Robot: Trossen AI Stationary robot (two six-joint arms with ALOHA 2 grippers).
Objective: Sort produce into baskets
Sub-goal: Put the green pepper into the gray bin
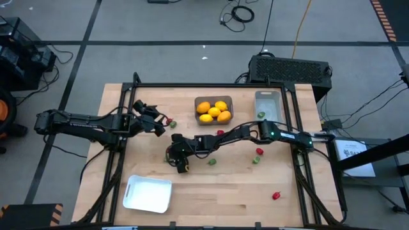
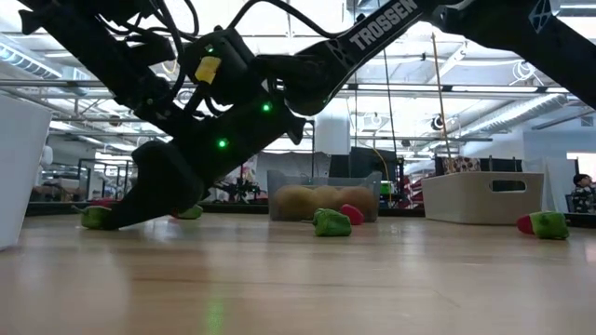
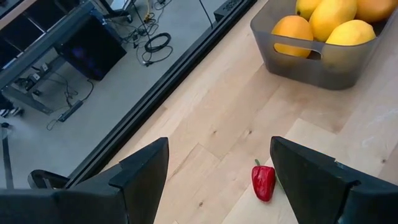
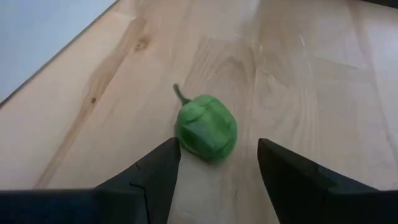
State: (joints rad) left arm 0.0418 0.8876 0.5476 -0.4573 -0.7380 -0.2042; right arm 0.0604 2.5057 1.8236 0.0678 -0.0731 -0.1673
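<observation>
While my right tool (image 4: 214,171) stands with jaws apart astride the green pepper (image 4: 206,127) on the worktop (image 4: 323,81), closing off-centre could squirt it away; my left tool (image 3: 217,180) waits open near a red pepper (image 3: 263,182).

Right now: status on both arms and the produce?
Right gripper jaws open, green pepper between them. Left gripper open over red pepper. Nothing in the way.
</observation>
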